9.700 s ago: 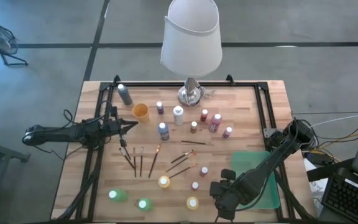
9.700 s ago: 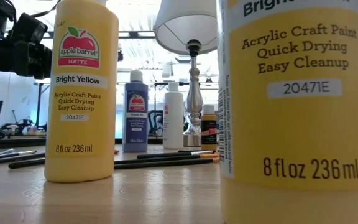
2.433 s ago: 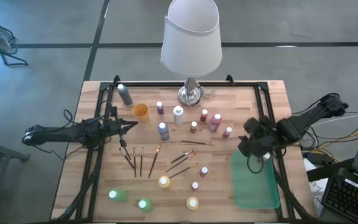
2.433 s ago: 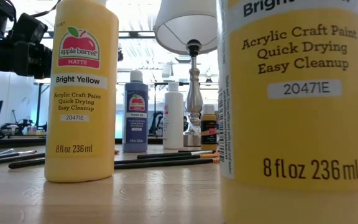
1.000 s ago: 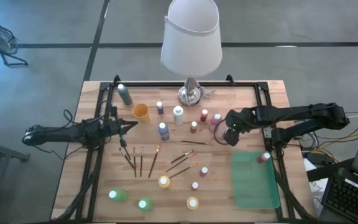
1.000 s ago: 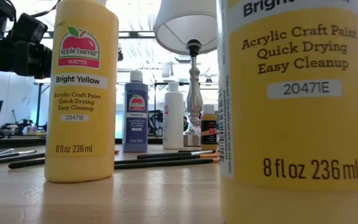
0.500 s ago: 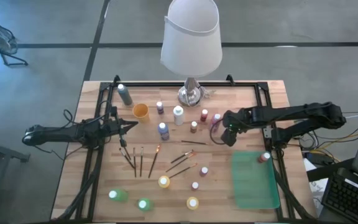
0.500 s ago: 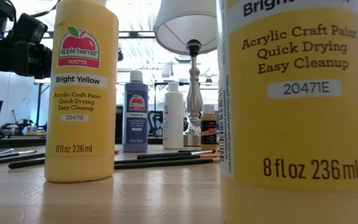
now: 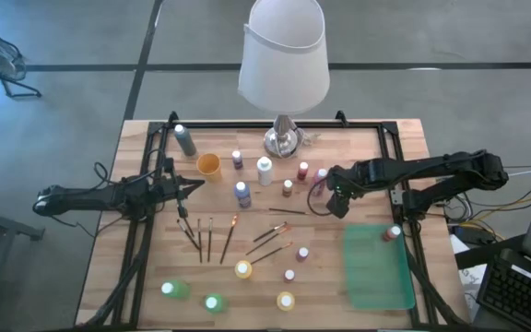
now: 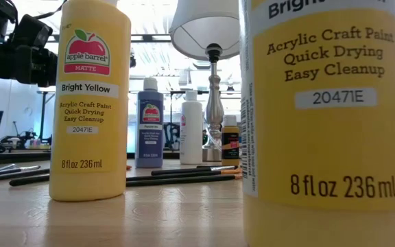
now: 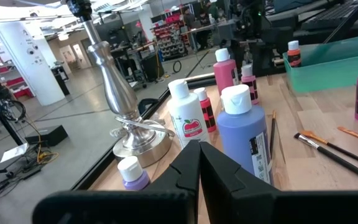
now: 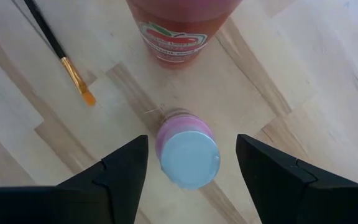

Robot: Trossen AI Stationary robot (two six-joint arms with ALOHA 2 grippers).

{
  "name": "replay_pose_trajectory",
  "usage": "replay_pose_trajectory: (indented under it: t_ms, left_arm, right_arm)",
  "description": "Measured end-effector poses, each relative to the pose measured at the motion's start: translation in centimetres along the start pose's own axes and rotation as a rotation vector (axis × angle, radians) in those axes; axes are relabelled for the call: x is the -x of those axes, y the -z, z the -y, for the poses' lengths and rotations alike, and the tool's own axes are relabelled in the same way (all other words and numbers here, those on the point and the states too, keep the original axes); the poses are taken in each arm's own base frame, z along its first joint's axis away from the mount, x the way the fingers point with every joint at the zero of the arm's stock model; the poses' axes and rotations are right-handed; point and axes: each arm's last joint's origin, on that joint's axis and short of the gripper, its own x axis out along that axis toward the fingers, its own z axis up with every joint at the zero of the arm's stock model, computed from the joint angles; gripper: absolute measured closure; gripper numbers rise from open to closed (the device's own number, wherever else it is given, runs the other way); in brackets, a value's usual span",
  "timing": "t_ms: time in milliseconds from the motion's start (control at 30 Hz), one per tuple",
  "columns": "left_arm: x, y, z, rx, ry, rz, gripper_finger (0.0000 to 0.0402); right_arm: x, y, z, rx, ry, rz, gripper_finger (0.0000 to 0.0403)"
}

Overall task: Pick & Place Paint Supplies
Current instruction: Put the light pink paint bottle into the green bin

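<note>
Above the wooden table (image 9: 155,277), right end effector (image 12: 188,158) straddles a pink bottle (image 12: 187,151), fingers wide apart.

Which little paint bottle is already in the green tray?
The red bottle, standing at the back corner of the tray. All the other bottles stand on the bare wood.
</note>
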Motion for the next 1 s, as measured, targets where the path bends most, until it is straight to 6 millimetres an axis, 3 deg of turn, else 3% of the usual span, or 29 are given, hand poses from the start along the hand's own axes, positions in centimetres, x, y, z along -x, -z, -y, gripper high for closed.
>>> replay_pose_trajectory:
  t_ms: [567,1000]
  left_arm:
    - [0.0,0.0,0.0,0.0,0.0,0.0,0.0389]
    - [0.0,-0.01,0.01,0.0,0.0,0.0,0.0389]
  right_arm:
    - [-0.24,0.16,0.24,-0.001,-0.016,-0.019,0.0291]
    - [-0.25,0.2,0.26,0.005,-0.014,-0.022,0.0281]
